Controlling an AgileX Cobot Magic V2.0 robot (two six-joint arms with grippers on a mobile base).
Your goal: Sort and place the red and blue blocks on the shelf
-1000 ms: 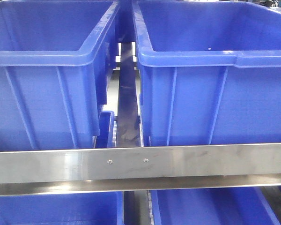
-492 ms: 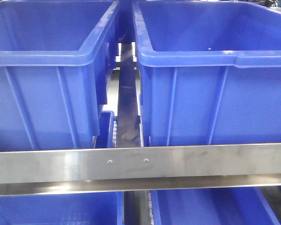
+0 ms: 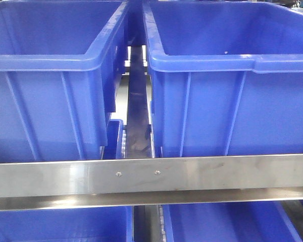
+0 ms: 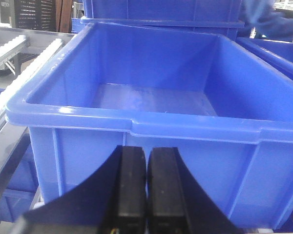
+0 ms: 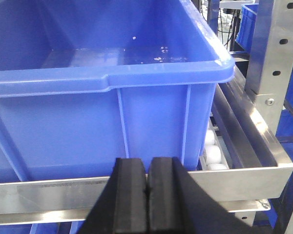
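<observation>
Front-facing view shows me two big blue bins [image 3: 55,85] side by side behind the shelf [image 3: 151,176] rail; I see neither block anywhere. At lower centre of its wrist view, my left gripper [image 4: 146,195] is pressed closed, empty, facing a bin. My right gripper [image 5: 147,200], likewise closed and empty, faces another. Neither arm looks nearer.

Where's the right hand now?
In the right wrist view, the right hand sits shut and empty, low before the front wall of a blue bin, over the shelf's steel rail.
</observation>
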